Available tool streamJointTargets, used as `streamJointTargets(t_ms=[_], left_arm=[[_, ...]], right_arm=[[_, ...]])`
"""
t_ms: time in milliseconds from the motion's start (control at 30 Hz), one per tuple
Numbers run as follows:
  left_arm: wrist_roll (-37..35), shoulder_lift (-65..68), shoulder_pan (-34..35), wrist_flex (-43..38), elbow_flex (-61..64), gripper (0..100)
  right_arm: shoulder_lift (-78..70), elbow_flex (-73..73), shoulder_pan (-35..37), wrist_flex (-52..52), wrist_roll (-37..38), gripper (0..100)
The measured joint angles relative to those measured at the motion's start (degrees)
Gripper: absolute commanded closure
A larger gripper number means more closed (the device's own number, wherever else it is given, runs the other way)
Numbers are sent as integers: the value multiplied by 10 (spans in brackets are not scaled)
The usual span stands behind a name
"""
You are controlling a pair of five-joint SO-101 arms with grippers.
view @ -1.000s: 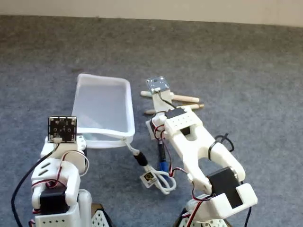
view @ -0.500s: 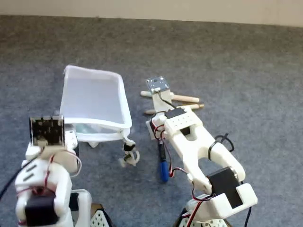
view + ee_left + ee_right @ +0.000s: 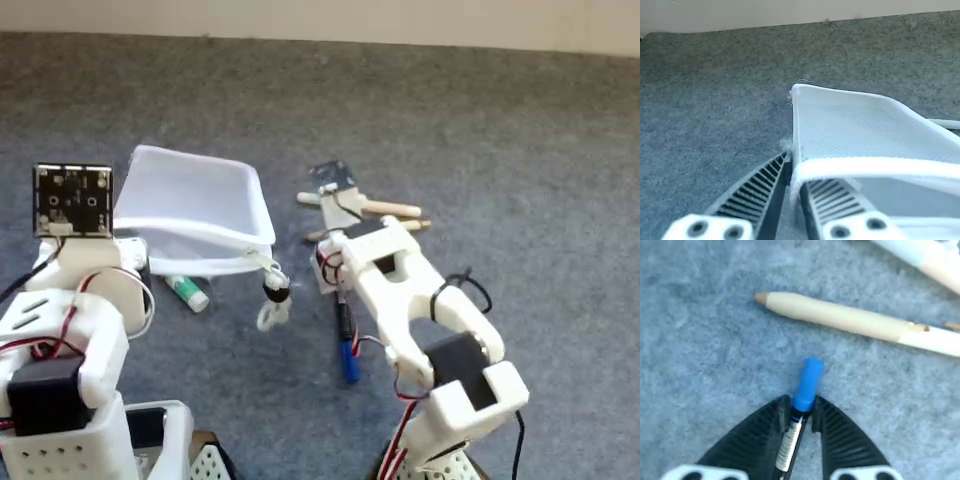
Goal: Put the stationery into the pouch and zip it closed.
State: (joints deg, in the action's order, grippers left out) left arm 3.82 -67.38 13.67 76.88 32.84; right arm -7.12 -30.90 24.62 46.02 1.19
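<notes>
We see our left gripper pinching the mesh pouch rim, right gripper clamped on the blue pen, pencils at its twelve o'clock, glue stick at the pouch's six

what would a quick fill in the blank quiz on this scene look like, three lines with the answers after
1. The left gripper is shut on the rim of the white mesh ____.
2. The right gripper is shut on a pen with a ____ cap.
3. The small stick lying on the carpet has a ____ end.
Missing words: pouch; blue; green.
</notes>
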Motion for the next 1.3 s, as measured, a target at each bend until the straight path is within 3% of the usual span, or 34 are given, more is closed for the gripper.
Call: streamJointTargets(t_ms=[333, 633, 767, 1300], left_arm=[[-11, 121, 1, 61, -108, 993], [-31, 264, 1, 142, -233, 993], [-33, 329, 1, 170, -286, 993], [-33, 378, 3, 171, -298, 993]], right_arm=[[20, 0, -7, 4, 0, 993], [129, -69, -6, 4, -1, 993], [179, -87, -6, 4, -35, 993], [498, -183, -4, 4, -52, 993]])
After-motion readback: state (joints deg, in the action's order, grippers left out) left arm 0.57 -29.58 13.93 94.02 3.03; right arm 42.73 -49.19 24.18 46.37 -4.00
